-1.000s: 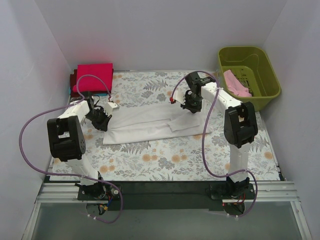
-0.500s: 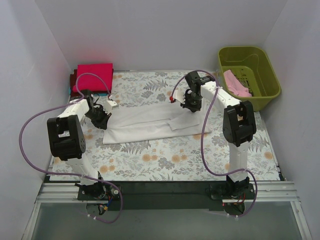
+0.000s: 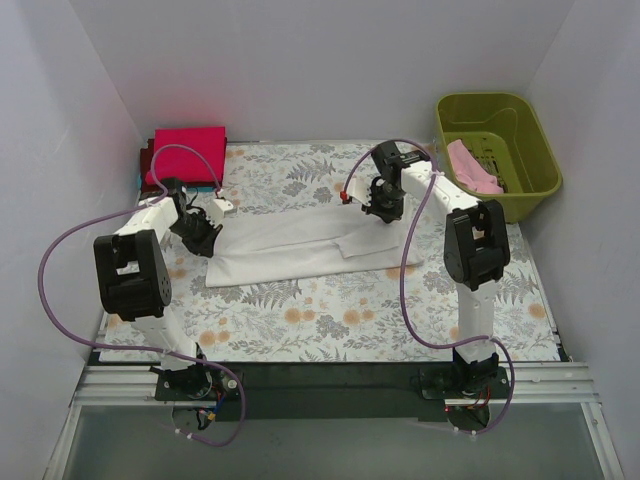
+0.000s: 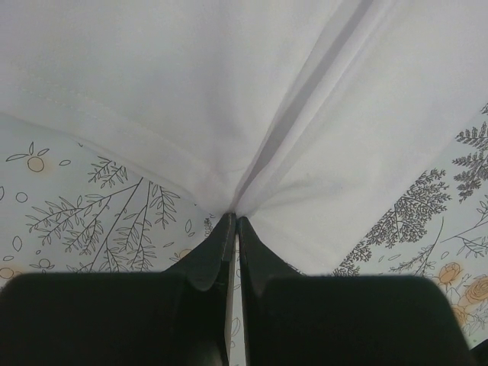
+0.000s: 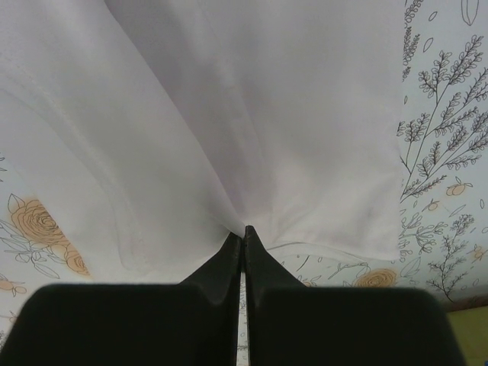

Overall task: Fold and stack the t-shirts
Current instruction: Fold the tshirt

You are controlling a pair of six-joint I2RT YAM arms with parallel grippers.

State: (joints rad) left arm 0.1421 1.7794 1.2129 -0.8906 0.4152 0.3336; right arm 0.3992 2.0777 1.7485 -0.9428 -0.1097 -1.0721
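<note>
**Both tools pinched shut on the white t-shirt**

Nearest the arm bases, the flower-print counter lies bare of cloth at 6 o'clock. Just beyond it, the white t-shirt stretches across the middle of the counter as a long band, running from 9 o'clock toward 3 o'clock, with a folded flap showing on its right half.

The left tool sits at the shirt's 9 o'clock end. Its fingers are pressed together with a gather of white cloth caught at their tips, and creases fan away from that pinch. The cloth around it lifts slightly off the print.

The right tool is at the shirt's far edge, about 2 o'clock from the cloth's middle. It too is clamped tight on a fold of the white fabric, which rises in a soft ridge from the fingertips.

Farther back, the red t-shirt rests folded at the counter's 10 o'clock corner. At 2 o'clock stands the olive-green basket, with the pink t-shirt lying crumpled inside it.
</note>
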